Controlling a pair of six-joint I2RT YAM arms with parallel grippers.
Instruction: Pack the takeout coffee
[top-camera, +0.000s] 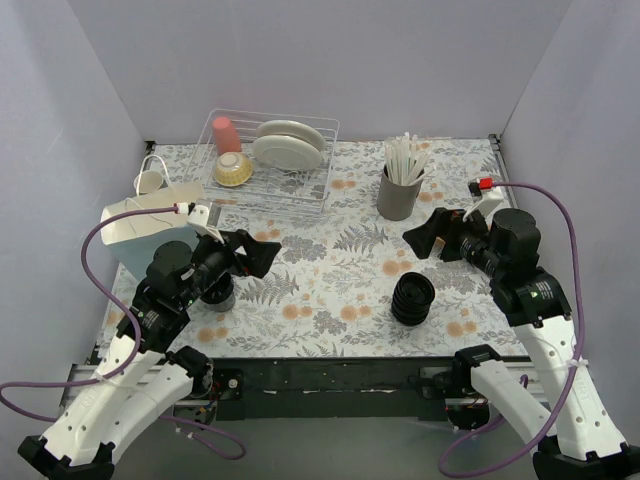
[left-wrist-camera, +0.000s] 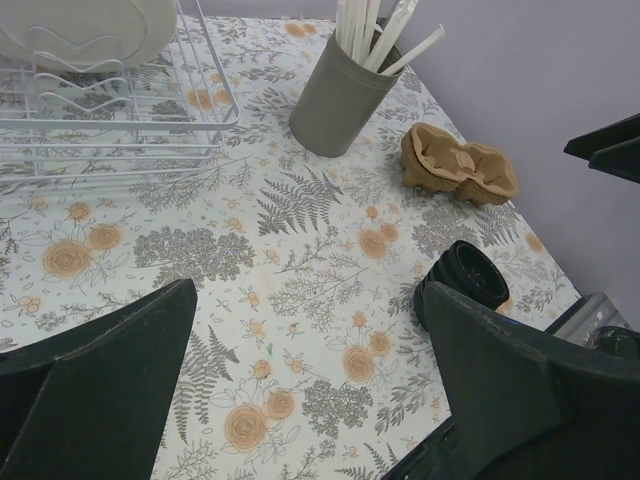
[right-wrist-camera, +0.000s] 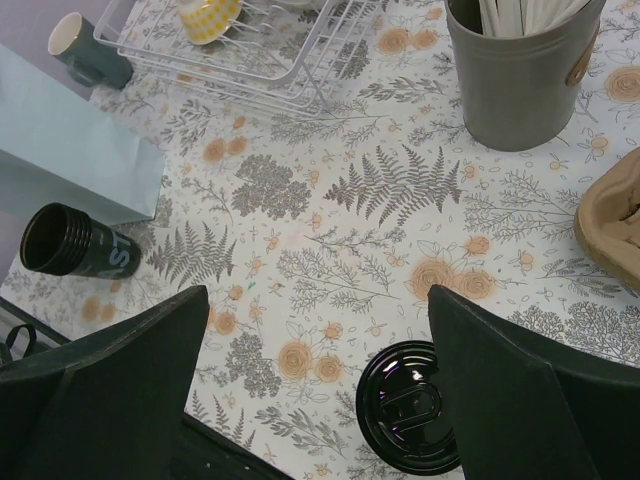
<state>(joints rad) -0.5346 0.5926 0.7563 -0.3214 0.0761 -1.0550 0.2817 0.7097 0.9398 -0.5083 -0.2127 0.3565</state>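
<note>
Takeout coffee cup (right-wrist-camera: 68, 243): black, mouth open, no lid on it. It stands on the floral table (top-camera: 330, 270) at the left side, just beside the near corner of the pale blue paper bag (right-wrist-camera: 70, 160); cannot tell whether they touch. Only the right wrist view shows it clearly, with several rings at the rim and white lettering on the wall. In the top view it is mostly covered by the left arm, and the left wrist view misses it. The ribbed black stack of lids (top-camera: 412, 298) stands well apart from the cup, in front of the right arm. Its ribbed sides show from above, while the right wrist view gives only the top lid with a shiny rim. The brown cardboard cup carrier (left-wrist-camera: 460, 165) lies right of the grey holder (top-camera: 398, 195) of white sticks. The left wrist view shows it whole and the right wrist view shows one edge, but the right arm hides it in the top view. The wire dish rack (top-camera: 270, 165) is at the back and a dark mug (right-wrist-camera: 85, 48) is behind the bag. Left gripper (left-wrist-camera: 308, 292): jaws spread wide, nothing between them, above the table. Right gripper (right-wrist-camera: 318, 295): the same, released and hanging above the lids.
</note>
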